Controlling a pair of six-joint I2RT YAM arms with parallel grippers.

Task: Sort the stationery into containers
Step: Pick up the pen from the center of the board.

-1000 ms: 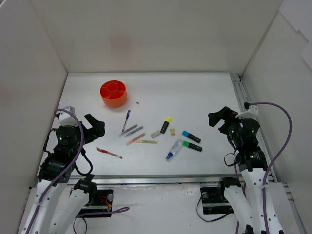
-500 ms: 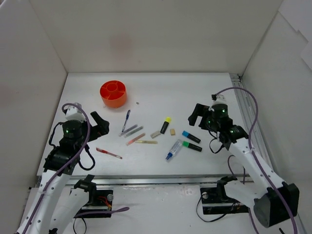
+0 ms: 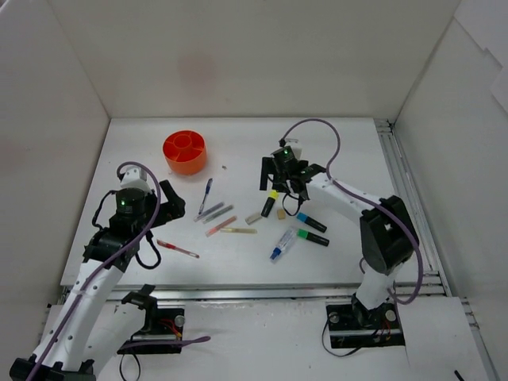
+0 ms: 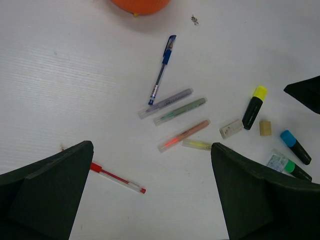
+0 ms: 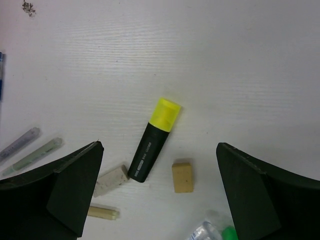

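The orange organizer (image 3: 185, 152) stands at the back left. The stationery lies scattered mid-table: a blue pen (image 3: 206, 193), grey pens (image 3: 213, 213), a pink pen (image 3: 221, 226), a red pen (image 3: 177, 249), a yellow-capped highlighter (image 3: 271, 203), two erasers (image 3: 281, 214), blue-capped (image 3: 311, 222) and green-capped (image 3: 313, 237) highlighters and a clear tube (image 3: 282, 243). My right gripper (image 5: 159, 146) is open above the yellow highlighter (image 5: 156, 137) and a beige eraser (image 5: 182, 176). My left gripper (image 4: 151, 147) is open and empty above the table, with the red pen (image 4: 117, 178) near its left finger.
White walls close in the table on the left, back and right. A small dark speck (image 3: 225, 167) lies right of the organizer. A metal rail (image 3: 394, 159) runs along the table's right edge.
My right arm has swung from the right edge far to the left, over the yellow highlighter. My left gripper has moved a little forward and to the right.
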